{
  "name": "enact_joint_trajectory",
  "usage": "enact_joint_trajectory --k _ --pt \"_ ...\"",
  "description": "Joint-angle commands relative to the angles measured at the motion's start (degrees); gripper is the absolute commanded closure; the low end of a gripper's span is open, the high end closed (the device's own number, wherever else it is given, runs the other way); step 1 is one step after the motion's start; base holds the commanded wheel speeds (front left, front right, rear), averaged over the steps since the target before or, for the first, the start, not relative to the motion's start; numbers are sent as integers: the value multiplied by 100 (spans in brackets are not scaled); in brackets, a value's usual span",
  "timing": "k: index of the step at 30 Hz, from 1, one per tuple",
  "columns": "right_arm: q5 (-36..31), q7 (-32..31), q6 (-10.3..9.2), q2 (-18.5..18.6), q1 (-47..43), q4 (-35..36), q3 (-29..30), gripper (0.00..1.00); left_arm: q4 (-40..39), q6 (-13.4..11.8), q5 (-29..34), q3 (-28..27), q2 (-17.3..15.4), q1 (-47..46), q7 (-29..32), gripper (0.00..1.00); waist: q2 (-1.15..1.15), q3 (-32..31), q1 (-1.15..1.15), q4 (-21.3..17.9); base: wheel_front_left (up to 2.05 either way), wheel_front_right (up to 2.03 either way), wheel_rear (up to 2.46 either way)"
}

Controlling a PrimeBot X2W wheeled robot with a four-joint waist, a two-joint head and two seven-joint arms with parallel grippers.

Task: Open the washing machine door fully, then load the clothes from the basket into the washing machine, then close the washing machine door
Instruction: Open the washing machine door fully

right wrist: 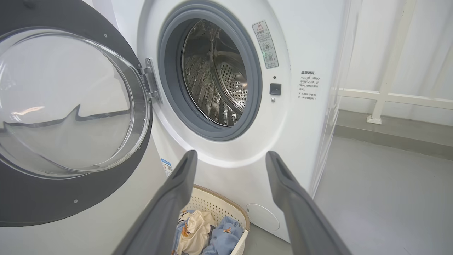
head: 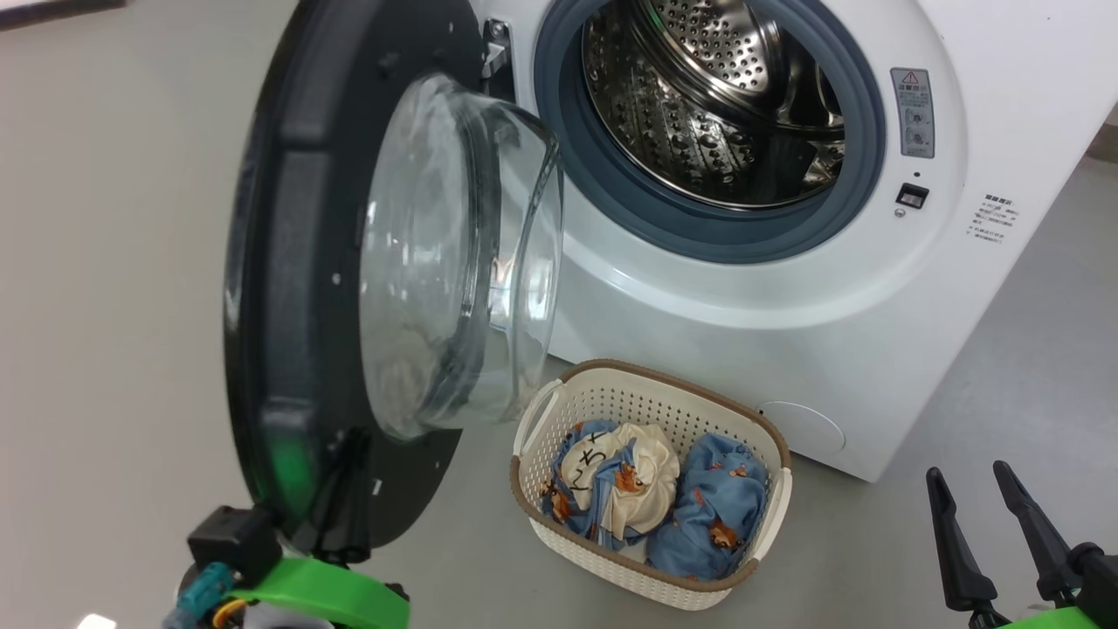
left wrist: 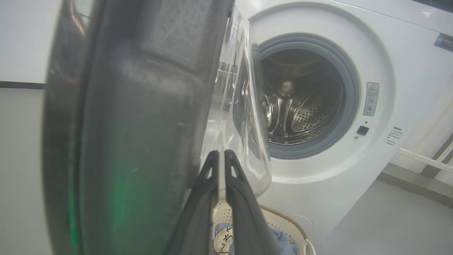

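Note:
The washing machine (head: 987, 288) stands with its steel drum (head: 707, 105) exposed. The washing machine door (head: 288, 262) hangs swung out to the left, black rim edge-on, its glass bowl (head: 454, 253) bulging toward the drum. My left gripper (head: 356, 445) is shut, empty, against the door's inner face near its bottom; in the left wrist view my left gripper (left wrist: 221, 156) lies beside the glass. The basket (head: 664, 380) sits on the floor below the opening, holding the clothes: a bundle with a cream panel (head: 624, 476) and a blue one (head: 716, 507). My right gripper (head: 987, 498) is open, right of the basket.
Grey floor lies all around, with free room right of the basket and in front of the machine. A white railing (right wrist: 389, 95) runs along the wall right of the machine. The door's swing takes up the space left of the basket.

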State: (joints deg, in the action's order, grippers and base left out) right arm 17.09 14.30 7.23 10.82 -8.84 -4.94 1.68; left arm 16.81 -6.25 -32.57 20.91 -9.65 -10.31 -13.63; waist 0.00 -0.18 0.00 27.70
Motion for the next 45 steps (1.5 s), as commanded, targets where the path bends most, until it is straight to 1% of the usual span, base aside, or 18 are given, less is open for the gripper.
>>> enact_joint_trajectory --k 1,7,15,22,37,39,45 --pt "-5 70 25 102 31 134 -144 0 -34 -108 -59 -363 -204 -290 -58 100 0 11 0 -9 0 0 0" --pt "-7 70 25 103 33 140 -128 0 156 -126 -85 -628 -335 -477 -97 100 0 54 0 -24 0 0 0" --pt "-9 70 25 122 29 161 -126 0 417 -120 -76 -1012 -419 -664 -130 100 0 126 0 -11 0 0 0" --pt "-21 70 25 201 76 206 -130 0 495 -35 70 -1431 -390 -852 -135 100 0 288 0 8 0 0 0" --pt "-43 70 25 474 324 223 -138 0 1112 309 797 -2491 -196 -1575 -136 100 0 809 0 64 0 0 0" --pt "-44 70 25 487 345 221 -140 0 1171 324 869 -2553 -188 -1625 -136 100 0 834 0 66 0 0 0" --pt "-60 70 25 567 464 248 -178 0 1462 399 1205 -3000 -152 -1924 -137 100 0 1051 0 71 0 0 0"
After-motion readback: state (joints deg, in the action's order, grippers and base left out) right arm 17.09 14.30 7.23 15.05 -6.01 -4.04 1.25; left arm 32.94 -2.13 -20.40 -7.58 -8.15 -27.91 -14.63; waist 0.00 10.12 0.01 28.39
